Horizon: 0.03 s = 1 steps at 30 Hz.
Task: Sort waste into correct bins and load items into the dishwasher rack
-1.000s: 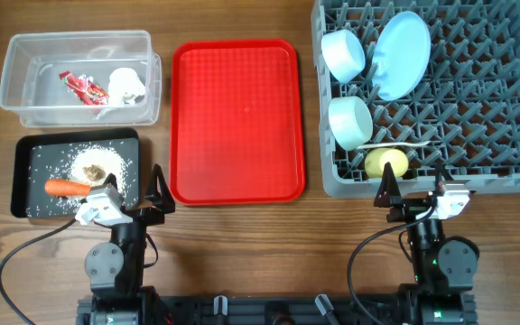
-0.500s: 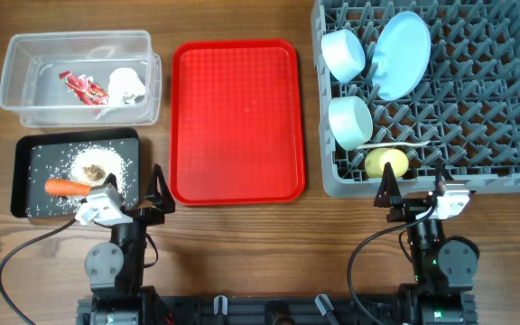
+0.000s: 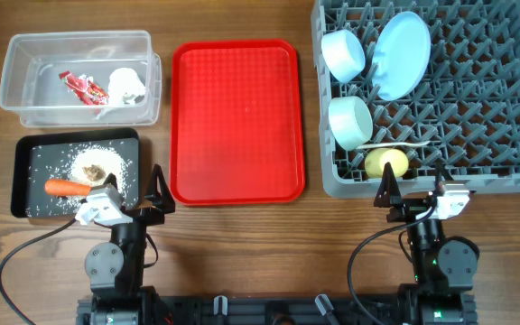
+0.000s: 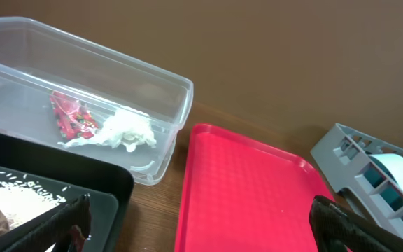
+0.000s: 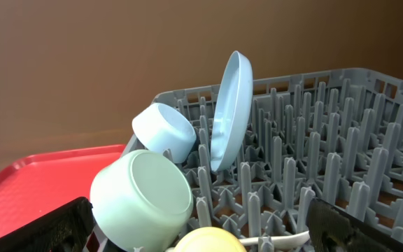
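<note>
At the upper left of the overhead view, the tub (image 3: 39,59) is seen, with the wrapper (image 3: 84,87) and the tissue (image 3: 126,84) lying inside it. Just below it, the black tray (image 3: 19,181) is loaded with scattered rice (image 3: 60,164), the lump (image 3: 91,169) and the carrot (image 3: 66,188). The red tray (image 3: 235,122) is laid bare at the centre. The upper right is taken up by the rack (image 3: 504,182). In its left part the plate (image 3: 401,54) is stood on edge among the pegs. The upper bowl (image 3: 343,54) and lower bowl (image 3: 350,122) are tipped on their sides, and the cup (image 3: 386,163) and spoon (image 3: 406,144) are set near the rack's lower left corner. The left gripper (image 3: 134,192) and right gripper (image 3: 414,192) are held near the bottom edge. Their jaws are spread wide and nothing is grasped.
</note>
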Available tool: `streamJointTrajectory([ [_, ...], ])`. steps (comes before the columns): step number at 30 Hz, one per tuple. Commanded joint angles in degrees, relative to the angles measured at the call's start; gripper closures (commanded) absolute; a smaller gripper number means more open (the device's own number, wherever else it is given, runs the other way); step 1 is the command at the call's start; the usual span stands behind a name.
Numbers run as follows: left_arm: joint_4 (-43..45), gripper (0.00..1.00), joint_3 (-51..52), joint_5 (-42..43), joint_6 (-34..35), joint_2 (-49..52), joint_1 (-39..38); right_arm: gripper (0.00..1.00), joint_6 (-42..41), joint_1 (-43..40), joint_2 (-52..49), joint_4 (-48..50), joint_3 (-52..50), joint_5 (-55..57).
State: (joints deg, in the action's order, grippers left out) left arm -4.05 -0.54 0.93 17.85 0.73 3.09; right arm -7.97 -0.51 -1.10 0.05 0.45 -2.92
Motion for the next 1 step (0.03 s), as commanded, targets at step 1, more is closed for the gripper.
streamJointTrajectory([
  [1, -0.3, 0.00, 0.2, 0.7, -0.9, -0.3, 0.4, 0.00, -1.1, 0.2, 0.5, 0.1, -0.2, 0.7],
])
